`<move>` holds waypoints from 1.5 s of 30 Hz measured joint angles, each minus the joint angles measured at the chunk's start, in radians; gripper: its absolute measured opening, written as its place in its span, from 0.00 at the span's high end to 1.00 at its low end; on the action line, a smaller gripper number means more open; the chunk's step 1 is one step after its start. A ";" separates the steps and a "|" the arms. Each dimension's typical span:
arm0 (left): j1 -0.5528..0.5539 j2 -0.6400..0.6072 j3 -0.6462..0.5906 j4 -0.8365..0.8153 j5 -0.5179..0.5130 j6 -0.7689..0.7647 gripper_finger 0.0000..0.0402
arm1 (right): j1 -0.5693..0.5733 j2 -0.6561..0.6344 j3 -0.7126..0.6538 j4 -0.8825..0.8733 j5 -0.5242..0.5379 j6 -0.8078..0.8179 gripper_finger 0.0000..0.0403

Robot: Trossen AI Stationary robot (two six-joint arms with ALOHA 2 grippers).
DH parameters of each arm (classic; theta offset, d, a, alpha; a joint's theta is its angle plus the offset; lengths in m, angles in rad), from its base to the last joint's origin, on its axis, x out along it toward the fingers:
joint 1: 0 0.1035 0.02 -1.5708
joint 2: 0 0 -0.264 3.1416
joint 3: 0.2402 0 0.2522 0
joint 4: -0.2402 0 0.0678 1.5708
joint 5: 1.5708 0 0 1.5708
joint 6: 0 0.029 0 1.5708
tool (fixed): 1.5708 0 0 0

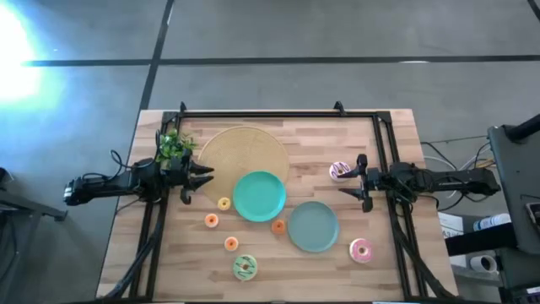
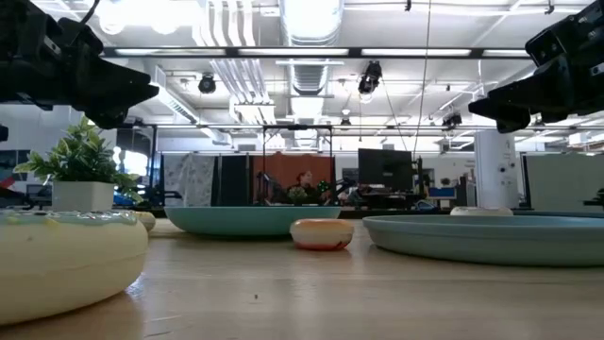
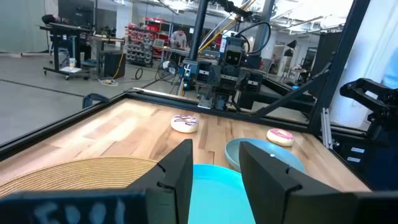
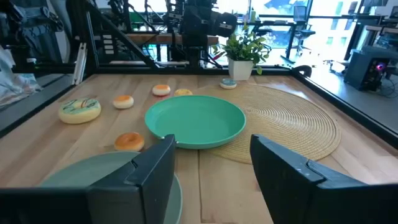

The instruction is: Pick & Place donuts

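Both grippers are open and hold nothing. My left gripper [image 1: 205, 177] hovers over the near left rim of the woven disc, pointing right toward the plates. My right gripper [image 1: 348, 182] hovers beside the white purple-striped donut [image 1: 340, 171], which lies flat on the wood just beyond its fingertips. The pink donut [image 1: 361, 250] lies near the right near corner. The green donut [image 1: 245, 268] lies by the near edge. Several small orange and yellow donuts [image 1: 224, 203] [image 1: 211, 220] [image 1: 230, 244] [image 1: 278, 225] lie on the wood around the plates. The left wrist view shows the striped donut [image 3: 185, 124] and pink donut [image 3: 280, 136].
Two teal plates sit mid-table, one [image 1: 259, 195] overlapping the tan woven disc [image 1: 245, 152], the other [image 1: 313, 226] nearer and to the right. A small potted plant [image 1: 173, 148] stands by the left arm. Black frame rails run along the far, left and right edges.
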 joint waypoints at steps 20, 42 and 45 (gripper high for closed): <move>0.000 0.000 0.000 0.000 0.000 0.000 0.74 | 0.001 0.014 0.000 0.033 0.214 1.308 0.50; 0.000 0.001 0.000 0.000 0.000 0.000 0.74 | -0.239 0.831 0.456 -0.609 0.306 0.897 0.50; 0.000 0.001 0.000 0.000 0.000 0.000 0.74 | -0.321 0.928 0.474 -0.608 0.261 0.857 0.50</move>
